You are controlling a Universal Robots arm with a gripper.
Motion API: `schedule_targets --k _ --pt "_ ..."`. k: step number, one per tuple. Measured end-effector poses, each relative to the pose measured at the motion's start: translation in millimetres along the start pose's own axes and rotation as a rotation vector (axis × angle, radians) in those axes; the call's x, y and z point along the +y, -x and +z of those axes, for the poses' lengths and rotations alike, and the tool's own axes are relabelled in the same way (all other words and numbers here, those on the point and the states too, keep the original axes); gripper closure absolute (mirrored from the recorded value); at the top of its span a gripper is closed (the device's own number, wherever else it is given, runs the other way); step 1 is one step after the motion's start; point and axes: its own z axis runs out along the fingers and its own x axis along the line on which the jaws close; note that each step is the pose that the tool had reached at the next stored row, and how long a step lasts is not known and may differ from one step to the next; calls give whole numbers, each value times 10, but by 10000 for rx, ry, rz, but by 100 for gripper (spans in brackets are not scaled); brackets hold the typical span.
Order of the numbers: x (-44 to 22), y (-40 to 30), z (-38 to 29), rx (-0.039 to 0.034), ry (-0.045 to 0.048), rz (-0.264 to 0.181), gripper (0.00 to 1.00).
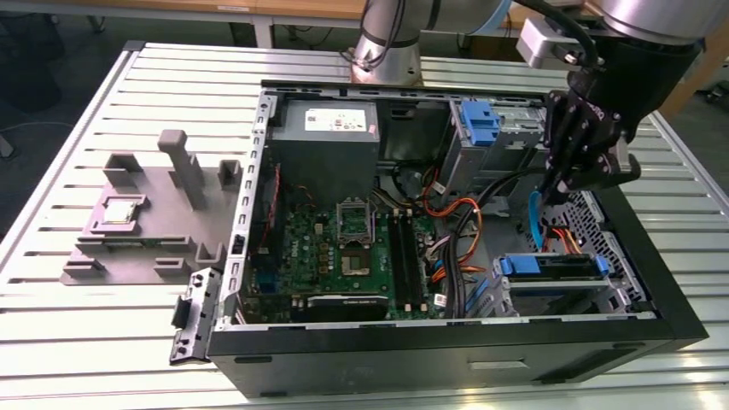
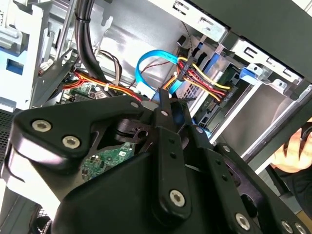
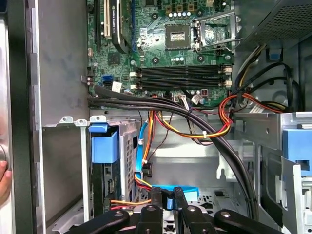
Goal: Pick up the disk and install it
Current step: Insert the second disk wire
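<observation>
The disk (image 1: 552,266) lies flat in the drive cage at the front of the open computer case, on the exterior view's right, with its blue carrier facing the motherboard. In the first wrist view its blue carrier (image 3: 104,146) sits in the cage with orange cables running under it. My gripper (image 1: 561,195) hangs beside that cage, apart from the disk, its fingers drawn together. In both wrist views the fingertips (image 3: 157,197) stand side by side, and a blue data cable (image 3: 187,191) loops right at the gripper (image 2: 165,105). I cannot tell if they pinch it.
A second blue carrier (image 1: 479,120) sits in the rear bay. Bundles of black, red and yellow cables (image 3: 209,131) cross between the motherboard (image 1: 341,248) and the cage. A grey fixture (image 1: 148,222) holding a small chip stands on the exterior view's left. A person's hand (image 2: 292,151) rests at the case edge.
</observation>
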Motion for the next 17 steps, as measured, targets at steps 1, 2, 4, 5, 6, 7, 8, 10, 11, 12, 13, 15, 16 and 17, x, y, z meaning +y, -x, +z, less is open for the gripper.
schedule_targets --k 1,2,4,5,6,7,8,10,11,12,13,15,16,17 --pt "0 0 4 2 0 0 79" --pt "0 1 9 2 0 1 79" --pt "0 2 17 4 0 1 78" --pt "-1 2 22 4 0 1 78" --pt "-1 3 28 5 0 0 71" --pt "-1 4 34 6 0 0 71" --pt "-1 4 40 9 0 0 71" --pt "-2 6 50 15 -1 0 71" --pt "-2 6 54 19 -1 0 73" --pt "-2 7 58 24 -1 0 73" --pt "-3 7 59 32 -2 -1 79" --pt "-2 7 61 80 -4 -1 79" --pt "-3 7 61 184 -10 -2 79" --pt "-3 7 61 342 -21 -3 79"
